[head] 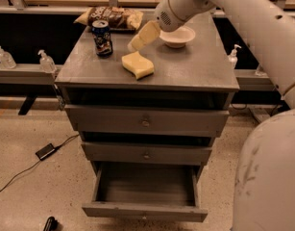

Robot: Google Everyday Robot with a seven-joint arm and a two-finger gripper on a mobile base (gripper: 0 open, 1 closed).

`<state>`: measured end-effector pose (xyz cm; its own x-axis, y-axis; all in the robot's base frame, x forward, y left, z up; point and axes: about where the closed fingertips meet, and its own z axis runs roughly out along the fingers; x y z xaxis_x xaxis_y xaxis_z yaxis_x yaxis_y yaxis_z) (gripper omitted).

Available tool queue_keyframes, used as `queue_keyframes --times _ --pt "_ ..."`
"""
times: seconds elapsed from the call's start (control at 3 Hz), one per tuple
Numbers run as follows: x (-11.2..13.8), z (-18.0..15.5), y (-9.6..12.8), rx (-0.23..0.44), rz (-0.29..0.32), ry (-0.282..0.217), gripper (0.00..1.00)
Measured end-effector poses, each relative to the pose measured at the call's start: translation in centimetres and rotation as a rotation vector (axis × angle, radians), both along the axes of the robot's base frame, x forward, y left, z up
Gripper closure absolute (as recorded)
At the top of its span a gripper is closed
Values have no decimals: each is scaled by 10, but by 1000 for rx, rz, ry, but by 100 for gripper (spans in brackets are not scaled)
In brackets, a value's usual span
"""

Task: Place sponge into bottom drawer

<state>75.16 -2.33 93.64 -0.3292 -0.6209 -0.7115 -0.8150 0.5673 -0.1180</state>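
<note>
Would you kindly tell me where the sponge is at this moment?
In the camera view, the sponge lies on the cabinet top, toward its front edge, in front of the soda can and bowl; the gripper hovers just above it.

One sponge (137, 65), one can (102, 37), one bowl (177, 36) and one snack bag (111, 17) are on the cabinet top. There are three drawers: two shut, and the bottom drawer (144, 211) open. Three bottles (46, 61) show, two at left and one at right. One gripper (134, 44) is at upper centre, just above the sponge.
</note>
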Motion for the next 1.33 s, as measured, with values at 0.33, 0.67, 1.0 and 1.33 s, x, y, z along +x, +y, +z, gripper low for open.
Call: queue_keyframes --times 0.33,0.67,1.0,1.33 --pt "16 -50 25 68 -8 -22 0" --pt "30 -87 47 122 -20 -15 3" --pt "30 -109 60 147 -20 17 33" --pt "25 -116 63 163 -16 41 66"
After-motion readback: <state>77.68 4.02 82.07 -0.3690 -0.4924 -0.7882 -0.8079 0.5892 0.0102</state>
